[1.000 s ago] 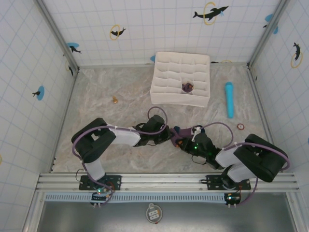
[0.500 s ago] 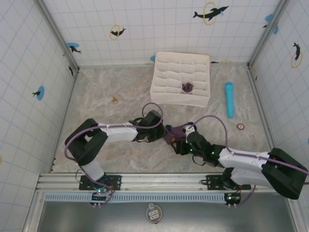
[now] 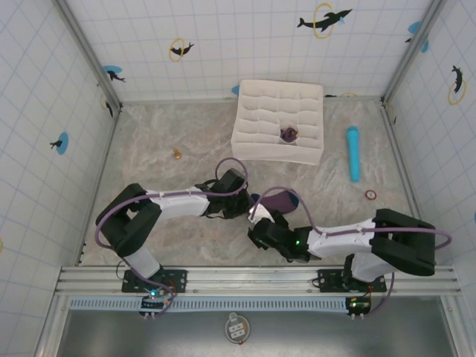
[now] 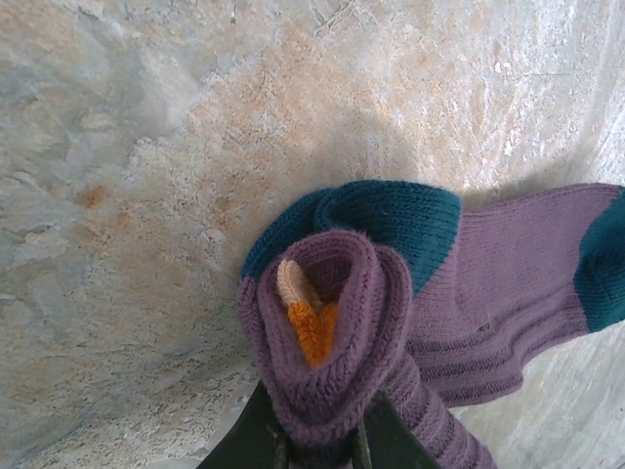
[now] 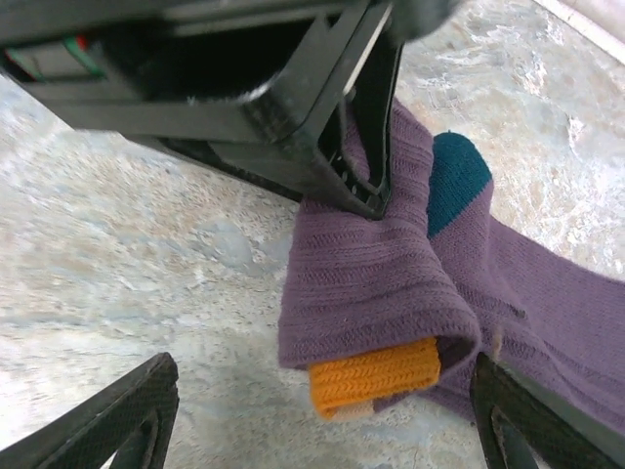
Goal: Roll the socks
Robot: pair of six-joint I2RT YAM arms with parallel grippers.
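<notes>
The socks (image 3: pixel 281 199) are purple and ribbed with dark teal patches, and they lie on the marble table in front of the arms. Their near end is folded into a roll (image 4: pixel 330 332) with an orange toe (image 5: pixel 376 376) tucked inside. My left gripper (image 4: pixel 317 445) is shut on that roll from its side, its black fingers (image 4: pixel 383 442) pinching the fabric. In the right wrist view my right gripper (image 5: pixel 320 396) stands wide open, one finger (image 5: pixel 132 415) on each side of the roll's orange end, touching nothing. From above, the left gripper (image 3: pixel 249 204) and right gripper (image 3: pixel 259 223) sit close together.
A white divided box (image 3: pixel 245 111) stands at the back with a dark purple bundle (image 3: pixel 288 134) in one cell. A light blue cylinder (image 3: pixel 352 152) and a small red ring (image 3: pixel 370 195) lie at the right. A small gold object (image 3: pixel 178 154) sits at the left.
My right gripper has opened and let go of the socks. The left gripper has kept its hold on the rolled end.
</notes>
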